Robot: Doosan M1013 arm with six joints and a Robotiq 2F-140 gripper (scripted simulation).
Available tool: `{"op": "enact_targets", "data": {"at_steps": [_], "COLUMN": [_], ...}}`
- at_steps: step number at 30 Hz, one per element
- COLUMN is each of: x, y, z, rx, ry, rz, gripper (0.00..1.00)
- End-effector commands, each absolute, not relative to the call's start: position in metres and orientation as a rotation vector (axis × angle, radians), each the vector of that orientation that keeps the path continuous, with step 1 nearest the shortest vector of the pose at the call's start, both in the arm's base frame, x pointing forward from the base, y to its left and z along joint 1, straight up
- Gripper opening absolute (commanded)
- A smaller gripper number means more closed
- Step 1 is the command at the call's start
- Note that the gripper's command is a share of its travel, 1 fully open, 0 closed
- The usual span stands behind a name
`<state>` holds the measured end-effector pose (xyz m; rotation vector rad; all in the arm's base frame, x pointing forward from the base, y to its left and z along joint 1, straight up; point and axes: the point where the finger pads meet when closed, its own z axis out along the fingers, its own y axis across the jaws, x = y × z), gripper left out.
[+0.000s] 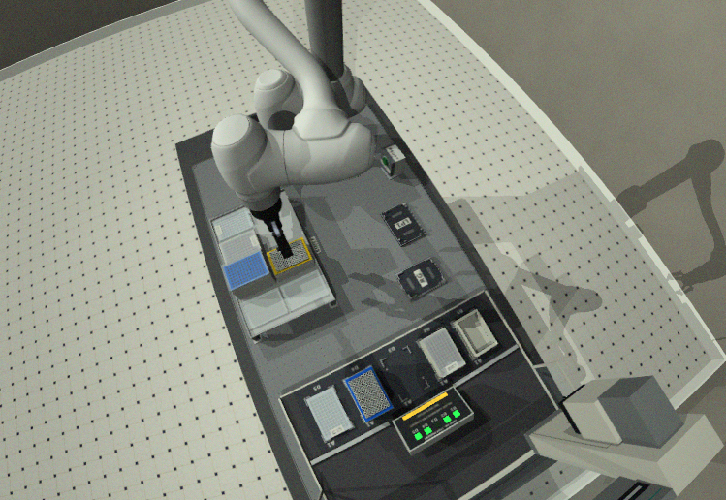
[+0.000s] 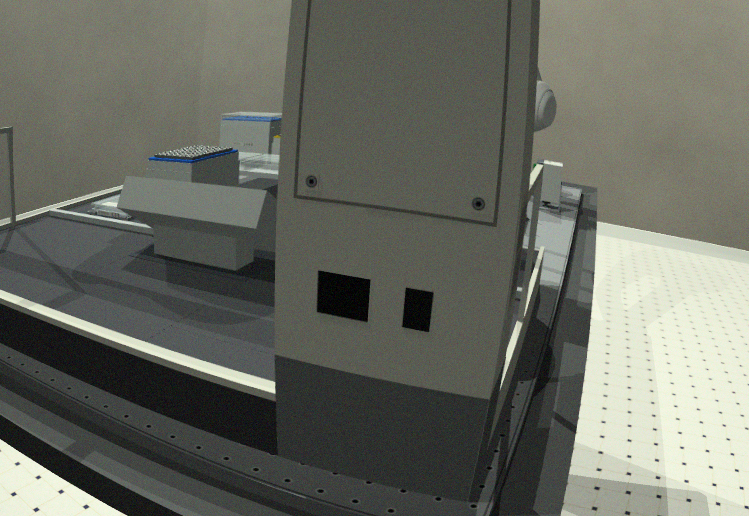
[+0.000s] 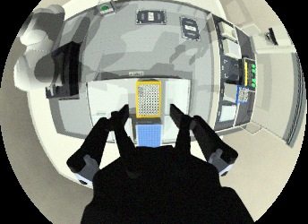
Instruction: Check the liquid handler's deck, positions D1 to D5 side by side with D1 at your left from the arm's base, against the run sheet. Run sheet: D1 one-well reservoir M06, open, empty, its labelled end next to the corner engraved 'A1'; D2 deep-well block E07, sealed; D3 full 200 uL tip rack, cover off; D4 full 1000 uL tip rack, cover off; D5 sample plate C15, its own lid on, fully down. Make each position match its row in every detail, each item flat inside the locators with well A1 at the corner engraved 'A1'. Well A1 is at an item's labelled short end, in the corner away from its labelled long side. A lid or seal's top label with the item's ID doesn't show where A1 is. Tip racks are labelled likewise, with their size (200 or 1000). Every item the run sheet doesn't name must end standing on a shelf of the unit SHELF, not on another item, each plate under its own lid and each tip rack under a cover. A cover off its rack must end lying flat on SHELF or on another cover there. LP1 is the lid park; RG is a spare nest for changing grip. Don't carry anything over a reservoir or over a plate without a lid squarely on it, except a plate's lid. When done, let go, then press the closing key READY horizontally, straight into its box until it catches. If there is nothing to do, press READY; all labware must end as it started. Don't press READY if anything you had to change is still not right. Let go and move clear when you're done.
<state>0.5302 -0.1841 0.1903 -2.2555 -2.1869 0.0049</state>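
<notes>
My gripper [image 1: 286,250] [image 3: 149,109] is open and empty. It hangs straight above a yellow-rimmed tip rack [image 1: 291,259] [image 3: 149,97] with no cover that stands on the unit SHELF [image 1: 293,296]. A blue-covered rack [image 1: 245,271] [image 3: 149,135] [image 2: 250,130] stands beside it. On the deck, the open reservoir [image 1: 474,333] sits in D1 and a sealed block [image 1: 441,352] in D2. D3 [image 1: 406,369] is a bare nest. A blue-rimmed tip rack [image 1: 368,393] [image 2: 191,153] with no cover is in D4, and a lidded plate [image 1: 329,413] is in D5.
Two pale plates [image 1: 234,234] stand at the back of SHELF. Two dark nests [image 1: 403,224] [image 1: 420,277] lie across the bench from SHELF. The READY key box [image 1: 392,160] is near the arm's base. A status panel [image 1: 432,421] with green lights fronts the deck. A grey column [image 2: 387,243] blocks the exterior view.
</notes>
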Motion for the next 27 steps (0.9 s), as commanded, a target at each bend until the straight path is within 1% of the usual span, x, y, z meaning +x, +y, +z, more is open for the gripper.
{"op": "enact_targets", "data": {"at_steps": [1, 27], "x": [0.531, 0.530], "y": [-0.184, -0.184], "z": [0.187, 0.151], "rx": [-2.256, -2.256], "ry": [-2.187, -2.187], "rz": [0.004, 0.004], "gripper": [0.66, 0.66]}}
